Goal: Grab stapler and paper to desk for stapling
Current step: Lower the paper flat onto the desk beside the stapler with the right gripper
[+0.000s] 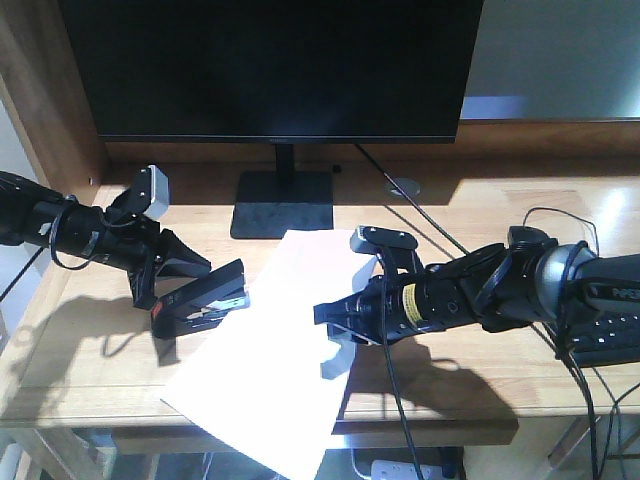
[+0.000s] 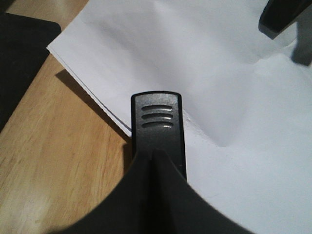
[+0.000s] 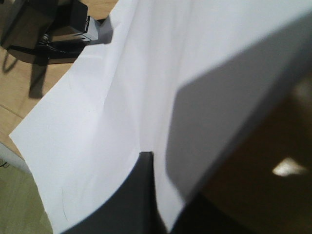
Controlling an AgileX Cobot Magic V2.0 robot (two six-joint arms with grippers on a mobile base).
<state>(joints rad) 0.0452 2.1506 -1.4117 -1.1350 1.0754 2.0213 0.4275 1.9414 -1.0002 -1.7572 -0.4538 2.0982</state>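
Behind stapler (image 1: 205,300) and paper (image 1: 270,350), monitor stand (image 1: 283,205).

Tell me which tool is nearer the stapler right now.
Left. The left tool grips the stapler at one edge of the paper; the right tool pinches the opposite edge, apart from the stapler.

My left arm (image 1: 70,232): reaches in from the left, wrist tipped downward.
My left gripper (image 1: 190,285): fingers clamped on the stapler (image 1: 212,297), whose nose juts past my fingertips.
My right arm (image 1: 500,285): stretched in from the right, wrist tipped downward.
My right gripper (image 1: 338,325): fingers pinched on the paper (image 1: 265,340), which spreads ahead of my fingertips.
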